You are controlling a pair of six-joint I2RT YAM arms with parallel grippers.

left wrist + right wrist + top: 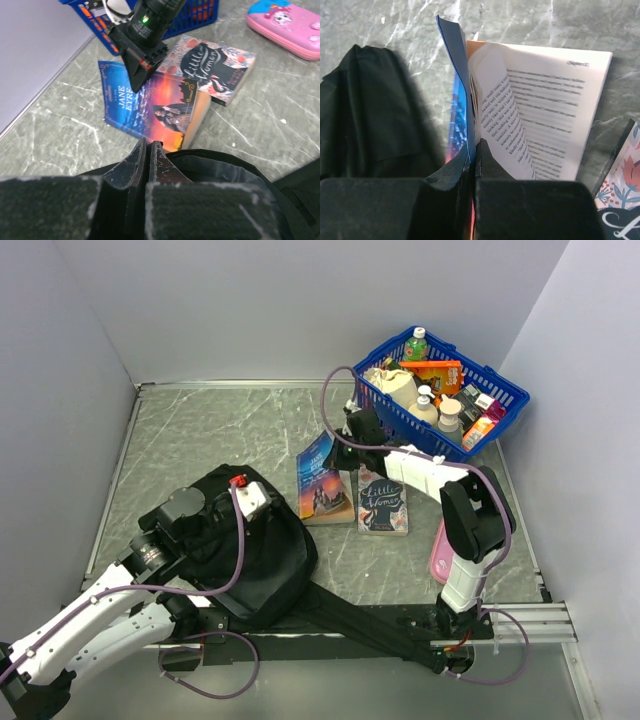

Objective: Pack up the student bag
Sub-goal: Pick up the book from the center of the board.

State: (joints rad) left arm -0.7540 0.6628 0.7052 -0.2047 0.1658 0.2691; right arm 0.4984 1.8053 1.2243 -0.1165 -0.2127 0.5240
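Note:
The student bag [262, 565], a soft black backpack, lies at the near left with its mouth held up. My left gripper [266, 502] [149, 149] is shut on the bag's rim, and the dark opening [225, 172] gapes to its right. A blue "Jane Eyre" book [322, 485] [150, 100] lies just beyond the bag. My right gripper [335, 454] [474, 148] is shut on that book's blue front cover [461, 100], which stands lifted off the printed pages [550, 105].
A "Little Women" book [383, 506] [212, 65] lies right of the first book. A pink pencil case [440, 552] [285, 22] sits by the right arm. A blue mesh basket [500, 410] with bottles and packets stands at the back right. Walls close in on three sides.

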